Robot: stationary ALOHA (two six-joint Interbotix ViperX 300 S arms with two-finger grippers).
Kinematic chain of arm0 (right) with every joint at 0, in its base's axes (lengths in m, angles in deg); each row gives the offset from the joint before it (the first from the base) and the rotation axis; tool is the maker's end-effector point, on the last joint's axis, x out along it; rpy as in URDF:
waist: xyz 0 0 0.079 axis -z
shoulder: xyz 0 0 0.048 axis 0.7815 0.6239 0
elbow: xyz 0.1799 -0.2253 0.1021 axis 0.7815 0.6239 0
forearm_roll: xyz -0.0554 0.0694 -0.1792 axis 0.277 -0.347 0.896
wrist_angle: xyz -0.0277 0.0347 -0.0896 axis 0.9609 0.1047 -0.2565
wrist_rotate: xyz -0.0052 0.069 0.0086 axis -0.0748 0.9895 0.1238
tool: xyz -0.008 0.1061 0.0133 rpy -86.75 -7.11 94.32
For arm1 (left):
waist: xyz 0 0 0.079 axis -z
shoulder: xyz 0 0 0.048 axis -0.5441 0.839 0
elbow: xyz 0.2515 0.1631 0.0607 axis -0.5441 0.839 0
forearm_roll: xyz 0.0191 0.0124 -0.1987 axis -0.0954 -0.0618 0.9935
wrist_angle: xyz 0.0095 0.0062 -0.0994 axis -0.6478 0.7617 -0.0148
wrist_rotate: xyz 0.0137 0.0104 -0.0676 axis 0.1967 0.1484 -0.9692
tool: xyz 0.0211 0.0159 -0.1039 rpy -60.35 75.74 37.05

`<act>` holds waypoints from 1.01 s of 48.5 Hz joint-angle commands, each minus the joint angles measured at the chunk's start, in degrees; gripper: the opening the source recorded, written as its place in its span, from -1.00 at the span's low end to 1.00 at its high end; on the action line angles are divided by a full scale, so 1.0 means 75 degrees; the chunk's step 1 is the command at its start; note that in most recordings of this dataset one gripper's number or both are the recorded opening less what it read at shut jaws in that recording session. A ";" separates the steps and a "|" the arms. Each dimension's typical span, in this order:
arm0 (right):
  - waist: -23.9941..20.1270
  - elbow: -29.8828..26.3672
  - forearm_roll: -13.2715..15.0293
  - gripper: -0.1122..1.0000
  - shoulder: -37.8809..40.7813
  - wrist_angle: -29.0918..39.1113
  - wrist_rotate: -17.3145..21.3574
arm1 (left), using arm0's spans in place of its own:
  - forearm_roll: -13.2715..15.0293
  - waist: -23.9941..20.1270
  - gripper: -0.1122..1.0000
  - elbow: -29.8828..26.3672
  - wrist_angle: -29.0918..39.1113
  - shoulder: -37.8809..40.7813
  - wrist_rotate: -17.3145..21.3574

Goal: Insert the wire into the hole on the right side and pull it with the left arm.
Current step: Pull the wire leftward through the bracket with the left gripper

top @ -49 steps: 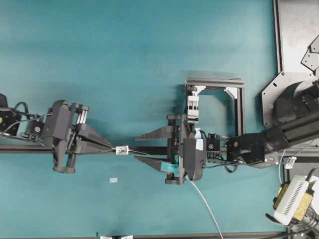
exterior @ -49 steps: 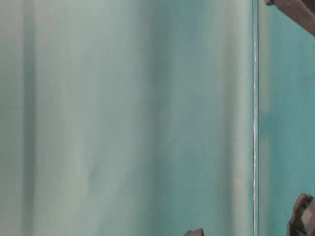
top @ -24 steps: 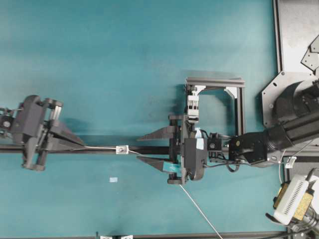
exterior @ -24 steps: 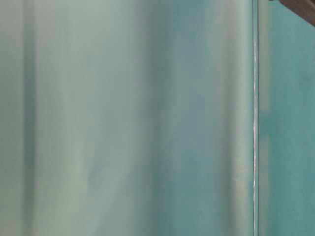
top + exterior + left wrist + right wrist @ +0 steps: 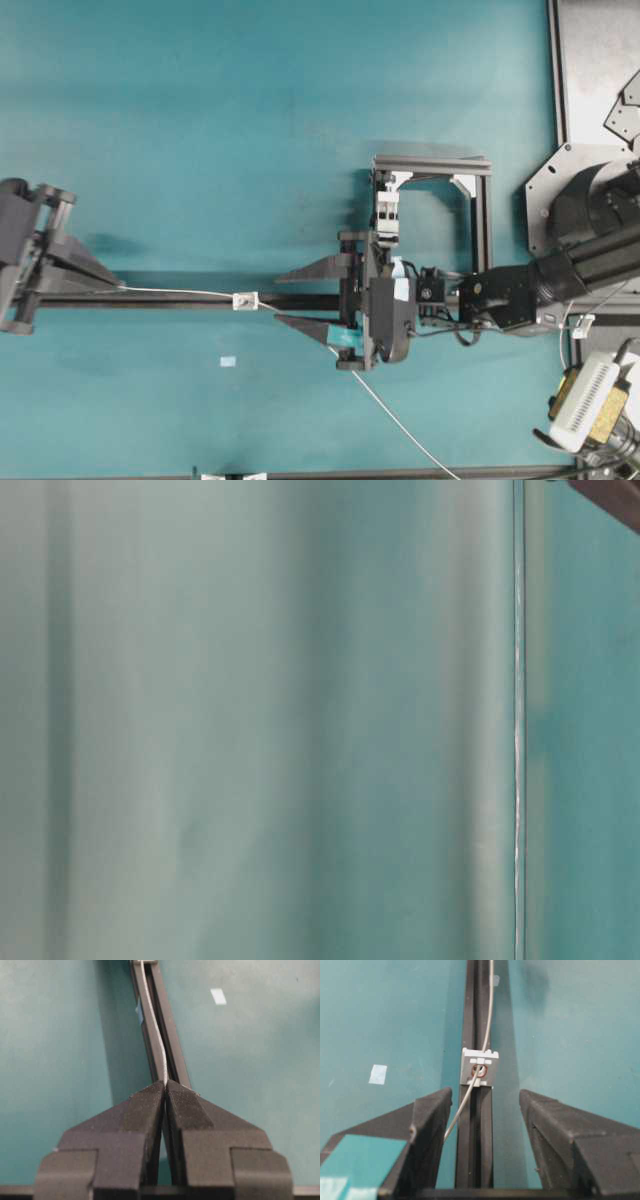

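The thin silver wire runs from my left gripper rightward through the hole in the small silver-white block. It comes out on the block's right side and trails down to the table's front edge. In the left wrist view the left gripper is shut on the wire at its very tips. My right gripper stands open just right of the block. In the right wrist view the right gripper straddles the rail, and the wire passes by its left finger into the block.
The block sits on a long black rail. A metal frame with a white clip stands behind the right gripper. A small white patch lies on the teal mat. A beige ribbed connector sits at the right edge.
My left gripper has moved far to the left along the rail, drawing the wire through the block. The trailing wire on the right has shifted and straightened. The right gripper has stayed open in place.
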 commanded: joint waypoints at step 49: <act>-0.0023 -0.0117 0.0023 0.36 -0.0223 -0.0012 0.0012 | 0.0012 -0.0023 -0.41 0.0211 0.1336 -0.1043 -0.0656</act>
